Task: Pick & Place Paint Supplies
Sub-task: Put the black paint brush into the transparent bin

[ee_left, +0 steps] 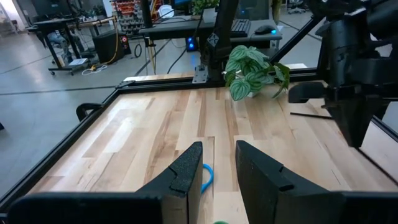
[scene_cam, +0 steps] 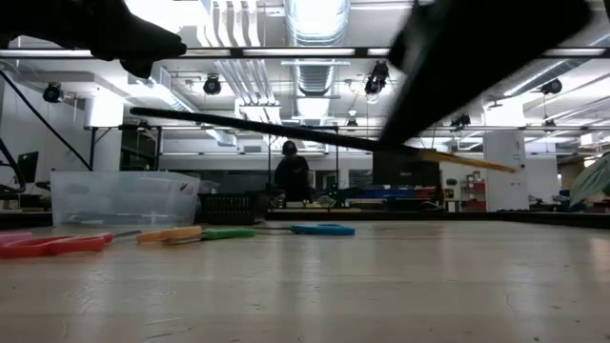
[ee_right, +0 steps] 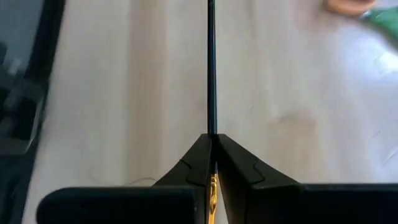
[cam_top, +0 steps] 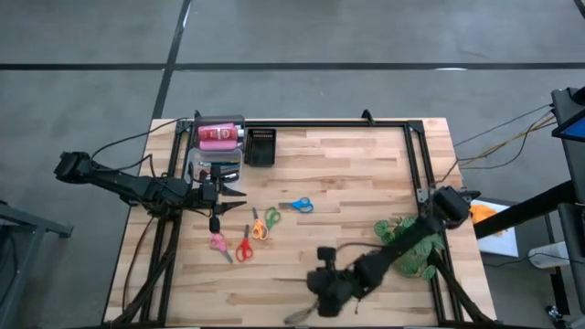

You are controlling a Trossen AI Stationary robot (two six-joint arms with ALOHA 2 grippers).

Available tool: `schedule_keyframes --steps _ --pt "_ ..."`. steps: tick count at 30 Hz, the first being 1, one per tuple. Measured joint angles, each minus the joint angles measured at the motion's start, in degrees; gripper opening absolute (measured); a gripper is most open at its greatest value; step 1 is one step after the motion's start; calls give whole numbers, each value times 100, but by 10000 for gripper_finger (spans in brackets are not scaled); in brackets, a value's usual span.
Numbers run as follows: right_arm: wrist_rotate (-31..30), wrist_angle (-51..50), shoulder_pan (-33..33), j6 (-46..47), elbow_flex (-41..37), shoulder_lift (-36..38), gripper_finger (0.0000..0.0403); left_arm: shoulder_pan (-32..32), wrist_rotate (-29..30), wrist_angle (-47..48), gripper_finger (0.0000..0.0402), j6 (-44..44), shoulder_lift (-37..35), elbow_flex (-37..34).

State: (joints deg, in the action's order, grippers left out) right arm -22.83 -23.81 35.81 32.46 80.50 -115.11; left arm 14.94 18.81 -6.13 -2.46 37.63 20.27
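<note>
Brush [ee_right: 211,68], thin and black, sits clenched in my right pincer [ee_right: 212,140] above the counter [cam_top: 366,183]; left pincer [ee_left: 217,163] hangs released, nothing between its fingers.

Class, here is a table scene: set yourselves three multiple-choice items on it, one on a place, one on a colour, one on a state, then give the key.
1. Where is the leafy plant?
A on the robot's right side
B inside the clear tub
C in the black tray

2. What colour are the lone scissors mid-table?
A black
B blue
C white

3. How is the right hand?
A open, empty
B shut on a bottle
C shut on a thin brush

Key:
1 A, it sits by the right arm.
2 B, blue handles.
3 C, its fingers pinch the handle.
</note>
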Motion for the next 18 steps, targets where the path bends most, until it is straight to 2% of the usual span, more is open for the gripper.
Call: schedule_keyframes --steps 11,15,18 --pt "566 4 -1519 -1387 801 15 16 0 -15 0 99 0 0 0" --pt "1164 4 -2062 -2032 996 17 16 0 -13 0 99 0 0 0" --pt "1393 5 -2411 -2284 1028 17 16 -2 -13 0 99 0 0 0"
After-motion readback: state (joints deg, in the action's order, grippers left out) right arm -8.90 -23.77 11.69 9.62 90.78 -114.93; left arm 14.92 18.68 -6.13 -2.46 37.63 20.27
